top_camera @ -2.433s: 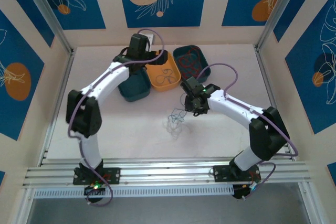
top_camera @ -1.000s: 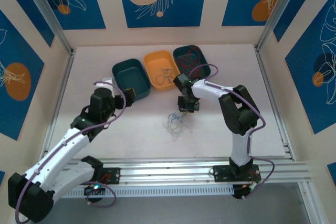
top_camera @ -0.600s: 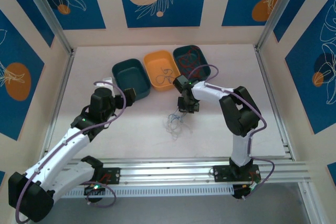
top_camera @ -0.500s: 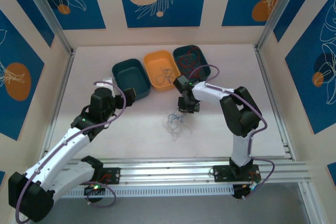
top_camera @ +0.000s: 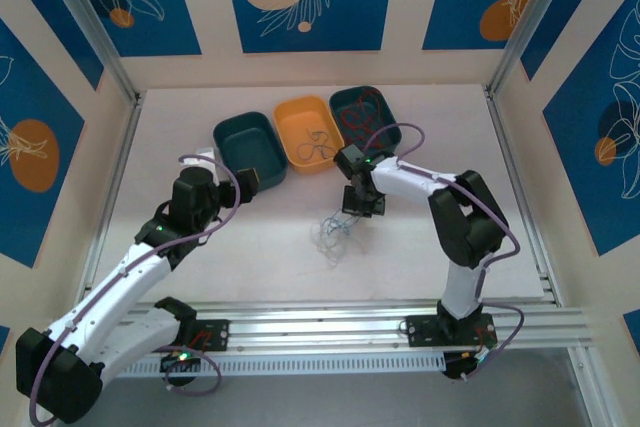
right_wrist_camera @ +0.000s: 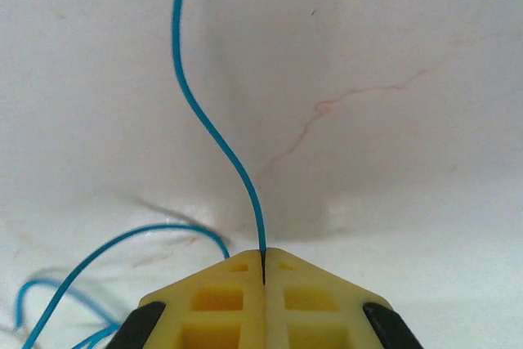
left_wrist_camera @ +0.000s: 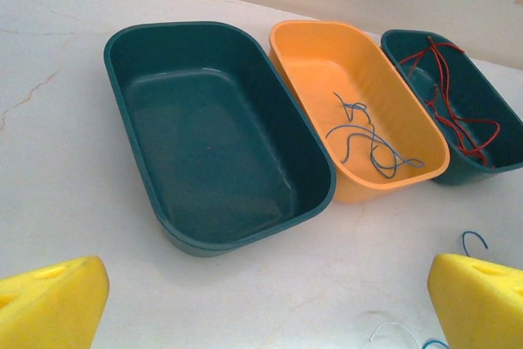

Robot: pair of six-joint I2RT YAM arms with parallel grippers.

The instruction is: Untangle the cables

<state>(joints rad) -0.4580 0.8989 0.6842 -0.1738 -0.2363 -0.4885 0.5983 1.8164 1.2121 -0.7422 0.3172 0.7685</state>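
Right arm (top_camera: 420,185) folds in from lower right, elbow high, right jaws pinching a blue cable (right_wrist_camera: 261,239) beside the tangle (top_camera: 336,231) at worktop (top_camera: 250,237) centre. Left arm (top_camera: 130,267) stretches diagonally from lower left toward the teal tray (left_wrist_camera: 212,136), left jaws wide

In the right wrist view a thin blue wire (right_wrist_camera: 214,140) runs off the top edge; its lower end vanishes between the pressed-together yellow foam pads (right_wrist_camera: 221,300) of the right gripper (right_wrist_camera: 263,271). Blurred blue loops (right_wrist_camera: 33,285) are cut off lower left.
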